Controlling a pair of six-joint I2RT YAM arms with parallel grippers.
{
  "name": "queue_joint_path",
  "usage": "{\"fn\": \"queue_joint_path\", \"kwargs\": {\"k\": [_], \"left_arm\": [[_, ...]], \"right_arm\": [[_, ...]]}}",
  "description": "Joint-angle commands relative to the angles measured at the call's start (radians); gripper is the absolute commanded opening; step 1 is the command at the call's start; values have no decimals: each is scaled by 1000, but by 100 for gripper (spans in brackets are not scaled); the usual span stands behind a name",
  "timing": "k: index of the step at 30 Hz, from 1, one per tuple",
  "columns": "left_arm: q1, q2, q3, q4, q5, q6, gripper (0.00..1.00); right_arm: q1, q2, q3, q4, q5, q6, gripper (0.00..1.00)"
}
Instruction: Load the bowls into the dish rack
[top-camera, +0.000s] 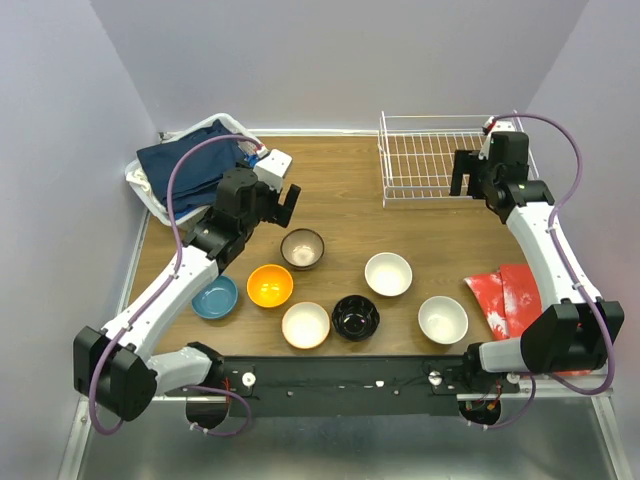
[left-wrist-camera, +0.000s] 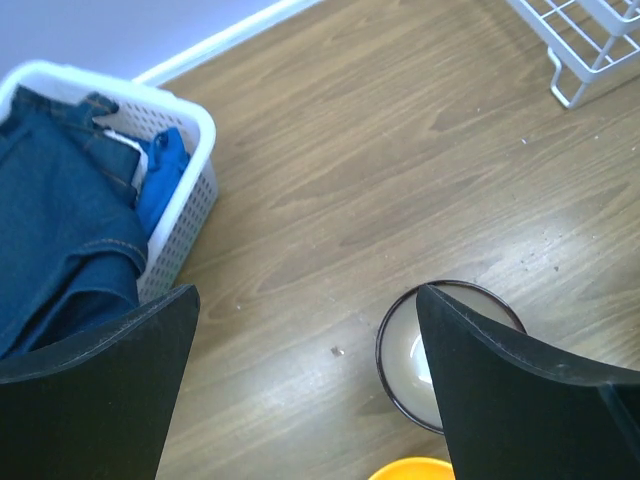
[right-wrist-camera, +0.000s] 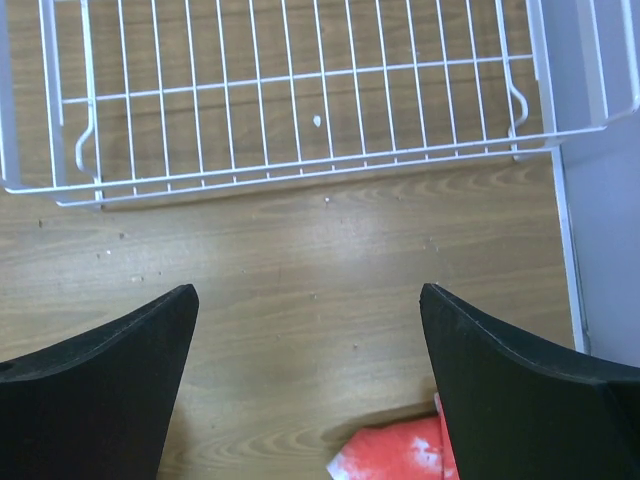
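Note:
Several bowls sit on the wooden table: dark brown (top-camera: 302, 248), orange (top-camera: 270, 285), blue (top-camera: 215, 297), cream (top-camera: 306, 324), glossy black (top-camera: 355, 317), and two white (top-camera: 388, 273) (top-camera: 443, 319). The white wire dish rack (top-camera: 440, 165) stands at the back right with no bowl in it. My left gripper (top-camera: 283, 207) is open, above and just behind the brown bowl (left-wrist-camera: 405, 350), whose right part its right finger hides. My right gripper (top-camera: 468, 178) is open over the table by the rack's near edge (right-wrist-camera: 300, 163). Both grippers (left-wrist-camera: 307, 292) (right-wrist-camera: 308, 290) are empty.
A white plastic basket (top-camera: 150, 190) with dark blue cloth stands at the back left and shows in the left wrist view (left-wrist-camera: 190, 200). A red-and-white cloth (top-camera: 505, 295) lies at the right, near the right arm. Purple walls close in the table.

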Motion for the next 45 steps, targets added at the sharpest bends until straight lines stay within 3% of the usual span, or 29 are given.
{"fn": "queue_joint_path", "kwargs": {"k": [1, 6, 11, 15, 21, 25, 33, 40, 45], "left_arm": [[5, 40, 55, -67, -18, -94, 99], [5, 83, 118, -130, -15, -198, 99], [5, 90, 135, -195, 34, -266, 99], [5, 116, 161, -265, 55, -254, 99], [7, 47, 92, -216, 49, -229, 99], [31, 12, 55, -205, 55, -226, 99], [62, -28, 27, -210, 72, -219, 99], [61, -66, 18, -219, 112, -179, 99], [64, -68, 12, -210, 101, -162, 99]], "right_arm": [[0, -4, 34, -19, 5, -60, 100], [0, 46, 132, -57, -226, -253, 100], [0, 179, 294, -244, -414, -433, 96], [2, 262, 341, -283, -451, -442, 90], [11, 318, 344, -206, -491, -311, 87], [63, 367, 373, -138, -416, -168, 85], [261, 552, 520, -65, -190, -70, 85], [311, 726, 673, -33, 55, -23, 80], [324, 782, 707, -31, 108, -23, 74]]}}
